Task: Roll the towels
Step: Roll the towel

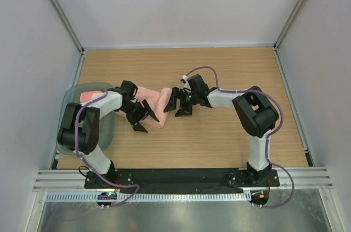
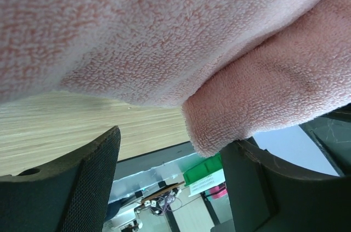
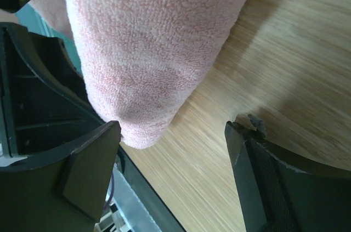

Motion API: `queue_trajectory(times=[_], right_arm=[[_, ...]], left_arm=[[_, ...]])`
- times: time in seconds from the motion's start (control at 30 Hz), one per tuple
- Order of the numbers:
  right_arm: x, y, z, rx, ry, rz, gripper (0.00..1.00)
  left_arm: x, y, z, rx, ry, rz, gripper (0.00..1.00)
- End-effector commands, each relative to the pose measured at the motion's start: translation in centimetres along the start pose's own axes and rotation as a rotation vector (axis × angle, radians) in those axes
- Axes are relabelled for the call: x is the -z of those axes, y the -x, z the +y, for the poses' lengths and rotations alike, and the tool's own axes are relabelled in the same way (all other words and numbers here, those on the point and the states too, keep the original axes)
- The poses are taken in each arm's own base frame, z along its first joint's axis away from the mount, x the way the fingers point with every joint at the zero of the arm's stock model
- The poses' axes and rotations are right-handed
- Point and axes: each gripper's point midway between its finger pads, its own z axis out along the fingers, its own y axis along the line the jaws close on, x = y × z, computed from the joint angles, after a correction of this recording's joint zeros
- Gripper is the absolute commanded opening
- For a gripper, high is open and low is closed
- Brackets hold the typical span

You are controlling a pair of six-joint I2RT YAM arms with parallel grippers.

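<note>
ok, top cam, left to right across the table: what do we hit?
plastic tray → towel outside the tray → right gripper → right arm's elbow. The left gripper overlaps the towel, so it's left unplaced.

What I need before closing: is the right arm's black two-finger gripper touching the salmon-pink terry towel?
Cannot tell. Right wrist view: right gripper open; bare wood separates one finger from the towel, but the towel's tip overlaps the other finger's edge.

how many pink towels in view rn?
2. First towel lies mid-table; second towel sits in the tray, far left. Others may be hidden under the left arm.
</note>
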Motion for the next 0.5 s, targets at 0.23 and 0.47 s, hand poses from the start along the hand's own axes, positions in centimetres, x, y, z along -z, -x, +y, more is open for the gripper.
queue_trajectory(times=[0.23, 0.47], right_arm=[[-1.8, 0.8, 2.5, -0.001, 0.134, -0.038, 0.88], [-4.4, -0.1, 3.2, 0.01, 0.141, -0.013, 0.73]], left_arm=[[-0.1, 0.2, 0.1, -0.005, -0.041, 0.035, 0.72], [-0.1, 0.3, -0.1, -0.003, -0.05, 0.039, 0.72]])
